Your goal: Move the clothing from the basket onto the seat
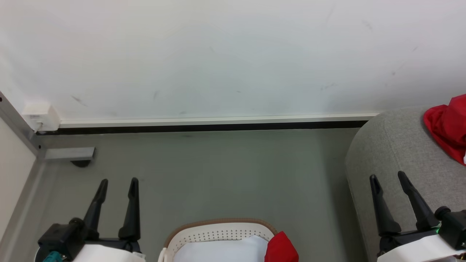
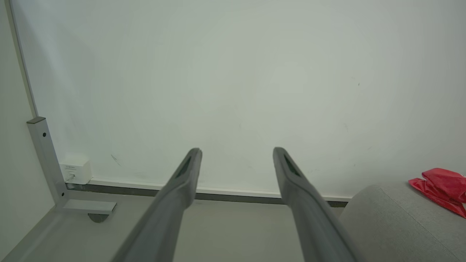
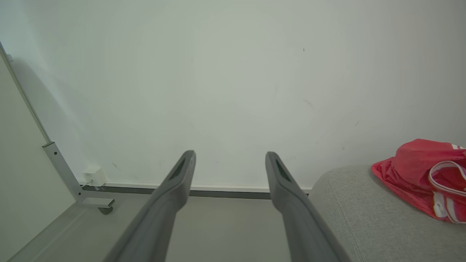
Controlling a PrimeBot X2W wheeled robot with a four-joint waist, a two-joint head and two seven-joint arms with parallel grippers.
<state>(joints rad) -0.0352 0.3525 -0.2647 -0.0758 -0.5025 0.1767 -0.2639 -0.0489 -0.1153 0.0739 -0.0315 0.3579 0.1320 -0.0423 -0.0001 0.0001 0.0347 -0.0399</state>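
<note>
Crumpled red clothing (image 3: 407, 171) (white stripes) on grey seat (image 3: 349, 203), left claw (image 1: 119, 180) and right claw (image 1: 387, 175) spread, empty

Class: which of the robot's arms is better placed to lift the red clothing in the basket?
Probably the right. The red clothing lies at the basket's right side, nearer the open right gripper than the open left gripper, and the seat stands on that side.
</note>
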